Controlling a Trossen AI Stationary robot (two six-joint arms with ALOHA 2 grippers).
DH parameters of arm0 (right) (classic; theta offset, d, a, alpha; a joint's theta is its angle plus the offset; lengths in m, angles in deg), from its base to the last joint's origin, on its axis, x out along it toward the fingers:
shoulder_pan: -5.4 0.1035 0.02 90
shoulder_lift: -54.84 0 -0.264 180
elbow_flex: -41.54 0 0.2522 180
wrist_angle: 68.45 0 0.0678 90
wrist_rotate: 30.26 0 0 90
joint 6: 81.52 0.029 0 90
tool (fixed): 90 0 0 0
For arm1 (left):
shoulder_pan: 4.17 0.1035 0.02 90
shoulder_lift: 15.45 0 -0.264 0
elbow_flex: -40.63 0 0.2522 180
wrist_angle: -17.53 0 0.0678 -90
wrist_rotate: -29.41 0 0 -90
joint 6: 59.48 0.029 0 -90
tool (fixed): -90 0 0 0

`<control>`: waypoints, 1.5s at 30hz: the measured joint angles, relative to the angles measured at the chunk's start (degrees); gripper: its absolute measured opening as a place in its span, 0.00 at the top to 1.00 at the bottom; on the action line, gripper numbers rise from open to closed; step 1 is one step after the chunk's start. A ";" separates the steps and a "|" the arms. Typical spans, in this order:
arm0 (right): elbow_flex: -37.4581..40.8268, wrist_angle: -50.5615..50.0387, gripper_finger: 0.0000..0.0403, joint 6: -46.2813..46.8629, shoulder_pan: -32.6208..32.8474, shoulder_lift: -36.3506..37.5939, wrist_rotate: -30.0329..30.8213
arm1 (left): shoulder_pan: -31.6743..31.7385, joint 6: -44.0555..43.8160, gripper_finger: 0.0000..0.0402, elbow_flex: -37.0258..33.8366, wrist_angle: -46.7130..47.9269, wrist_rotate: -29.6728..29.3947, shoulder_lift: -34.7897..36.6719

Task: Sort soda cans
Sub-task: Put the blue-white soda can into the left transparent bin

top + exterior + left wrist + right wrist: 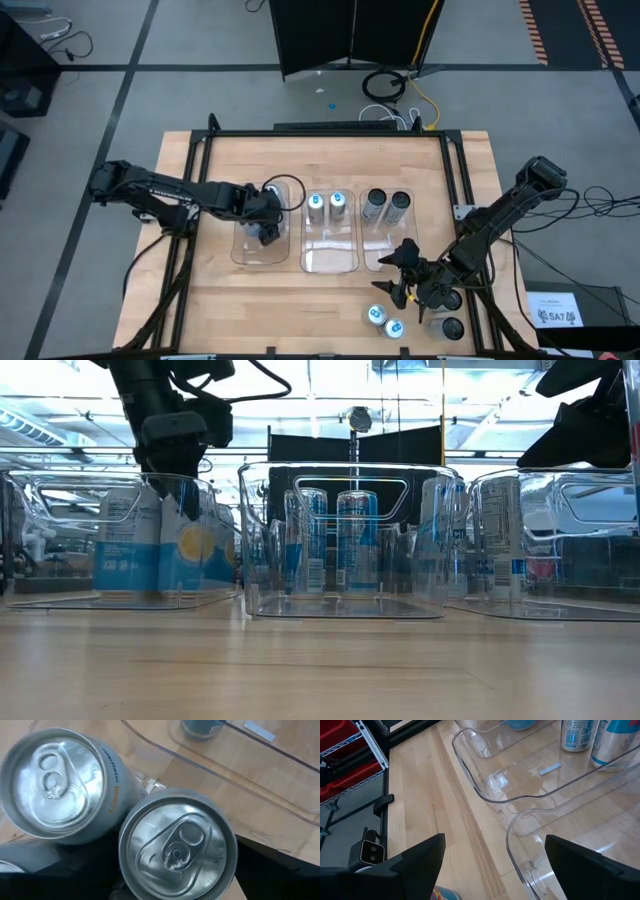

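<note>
Left gripper (265,225), jaws apart, is hovering over silver-topped cans (177,845) inside the left bin (245,258); release step is ending. Right gripper (405,283), fingers spread, is poised beside loose cans (385,320) near that bin's far-right neighbour; next, descend and clamp one.

1. Pale wood grain across the table (250,310).
2. Clear, colourless plastic in the three bins (330,262).
3. Plain silver tops on the left-bin cans (177,847), with orange lettering down one side.
4. Blue-marked tops on the middle-bin cans (327,205); blue and white sides, seen low.
5. Dark grey on the right-bin cans (387,205).
6. Black on both arms (160,192).
</note>
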 joint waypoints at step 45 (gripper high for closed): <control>0.00 0.02 0.17 0.63 0.01 0.00 -0.02 | -0.04 0.07 0.03 0.00 -0.04 -0.16 -0.02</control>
